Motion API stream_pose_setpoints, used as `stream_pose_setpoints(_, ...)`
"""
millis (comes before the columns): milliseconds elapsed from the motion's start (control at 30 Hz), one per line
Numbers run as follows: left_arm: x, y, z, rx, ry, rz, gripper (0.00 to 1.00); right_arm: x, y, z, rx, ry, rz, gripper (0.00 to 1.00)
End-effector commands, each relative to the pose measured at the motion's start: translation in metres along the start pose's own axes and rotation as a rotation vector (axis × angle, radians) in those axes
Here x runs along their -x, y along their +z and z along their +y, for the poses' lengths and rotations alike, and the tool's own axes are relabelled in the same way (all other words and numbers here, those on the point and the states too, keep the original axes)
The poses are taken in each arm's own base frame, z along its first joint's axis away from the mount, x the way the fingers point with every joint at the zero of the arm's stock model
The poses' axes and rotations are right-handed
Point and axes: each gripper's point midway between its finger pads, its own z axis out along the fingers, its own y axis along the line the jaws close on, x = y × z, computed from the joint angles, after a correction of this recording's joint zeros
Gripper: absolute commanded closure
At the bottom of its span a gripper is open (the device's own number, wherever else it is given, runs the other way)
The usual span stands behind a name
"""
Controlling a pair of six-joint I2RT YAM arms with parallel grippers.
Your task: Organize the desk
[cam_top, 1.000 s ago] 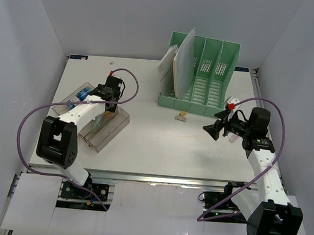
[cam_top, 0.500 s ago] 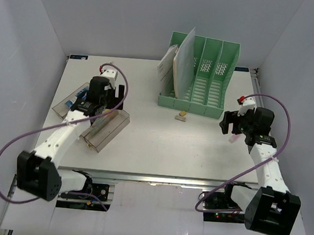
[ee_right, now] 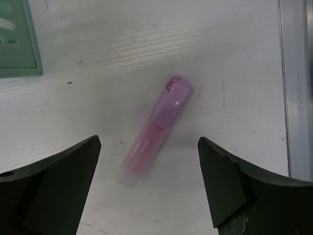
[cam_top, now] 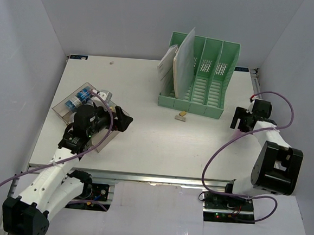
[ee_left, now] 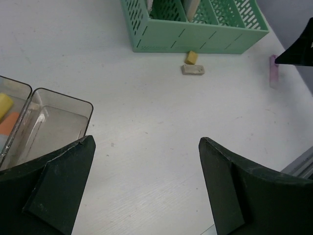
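Desk [cam_top: 160,145], white and flat, filled the floor of the booth, with its metal rail [cam_top: 157,178] along the near edge by the arm bases. At near left, the left gripper [ee_left: 145,142] hung over bare tabletop just beside a clear compartment tray [ee_left: 63,94], jaws spread wide and holding nothing. At right, the right gripper [ee_right: 148,141] pointed down at a pink highlighter [ee_right: 154,134] lying flat near the desk's right edge; its jaws stood wide on either side, not touching the pen. Farther back, a small yellow block [ee_left: 191,57] and a grey eraser [ee_left: 193,70] lay just before the green file rack [cam_top: 202,94], which held papers [cam_top: 180,65] in its leftmost slot.
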Motion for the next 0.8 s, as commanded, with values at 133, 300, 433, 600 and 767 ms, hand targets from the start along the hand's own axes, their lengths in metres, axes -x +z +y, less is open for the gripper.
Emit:
stream_pose_setpoints(133, 0.023, -0.011, -0.028, -0.135, 0.015, -0.091, 0.02, 0.002, 0.026, -0.005, -0.042, 0.095, 0.07, 0.2)
stream_pose_setpoints(300, 0.019, -0.012, -0.044, -0.231, 0.005, -0.079, 0.02, -0.002, 0.036, -0.007, -0.049, 0.106, 0.083, 0.27)
stream_pose_setpoints(433, 0.015, -0.016, -0.072, -0.408, -0.02, -0.063, 0.02, -0.008, 0.045, -0.005, -0.034, 0.117, 0.109, 0.4)
stream_pose_setpoints(600, 0.002, -0.018, -0.094, -0.579, -0.113, -0.022, 0.02, -0.017, 0.05, -0.006, -0.002, 0.153, 0.12, 0.61)
stream_pose_setpoints(767, -0.022, -0.016, -0.114, -0.698, -0.31, 0.048, 0.02, -0.024, 0.051, -0.004, 0.055, 0.184, 0.128, 0.72)
